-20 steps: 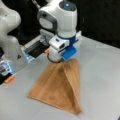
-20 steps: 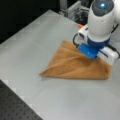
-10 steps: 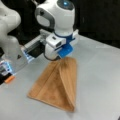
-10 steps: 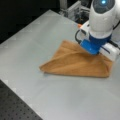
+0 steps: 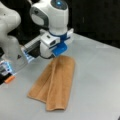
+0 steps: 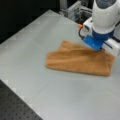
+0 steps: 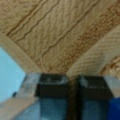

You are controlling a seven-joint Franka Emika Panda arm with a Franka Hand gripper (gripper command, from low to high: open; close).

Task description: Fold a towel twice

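The tan towel (image 5: 58,82) lies folded into a long strip on the grey table (image 5: 100,82), seen in both front views, with layered edges along one side. In a front view it stretches from the middle toward the right (image 6: 77,60). My gripper (image 5: 60,53) is raised at the strip's far end, its blue fingers shut on the cloth (image 6: 96,46). The wrist view shows the gripper (image 7: 72,86) shut on a thin fold of towel (image 7: 55,32), with ribbed cloth and a paler band filling the frame above.
A second white arm (image 5: 10,30) and its lit base stand at a front view's left, with a small orange object (image 5: 9,79) beside it. Metal gear (image 6: 75,10) sits beyond the table's far edge. A black perforated board (image 6: 15,107) borders the near corner.
The towel hung as a wide tent-like triangle from the gripper; now it lies as a narrower, flatter strip. The gripper has shifted slightly sideways with the held edge.
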